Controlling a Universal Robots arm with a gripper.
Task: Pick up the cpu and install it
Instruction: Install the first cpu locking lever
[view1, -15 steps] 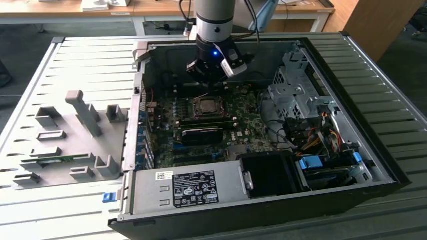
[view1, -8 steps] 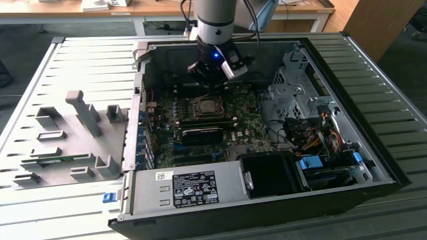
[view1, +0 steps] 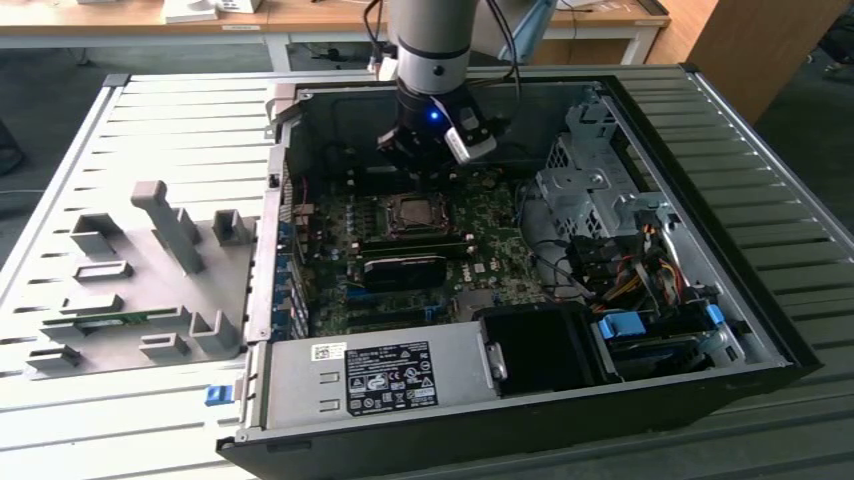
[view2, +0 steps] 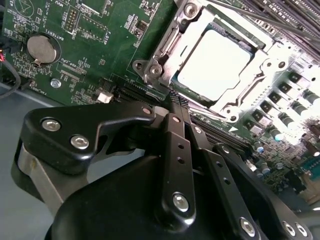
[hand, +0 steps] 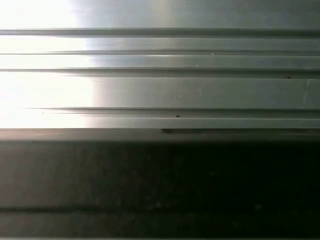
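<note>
The cpu (view1: 414, 212) lies flat in the metal socket frame (view1: 384, 222) on the green motherboard (view1: 400, 290) inside the open computer case. In the second wrist view its silver top plate (view2: 215, 62) shines brightly, seated within the frame (view2: 165, 47). My gripper (view1: 424, 172) hangs just above and behind the socket. Its black fingers (view2: 176, 112) meet, shut with nothing between them, a short way off the cpu's near edge.
Grey plastic fixture blocks (view1: 147, 270) stand on the slatted table at the exterior view's left. Case walls (view1: 707, 200), a drive cage (view1: 594, 190), cables (view1: 627, 260) and the power supply (view1: 387, 375) ring the board. A coin battery (view2: 42, 47) sits near the socket.
</note>
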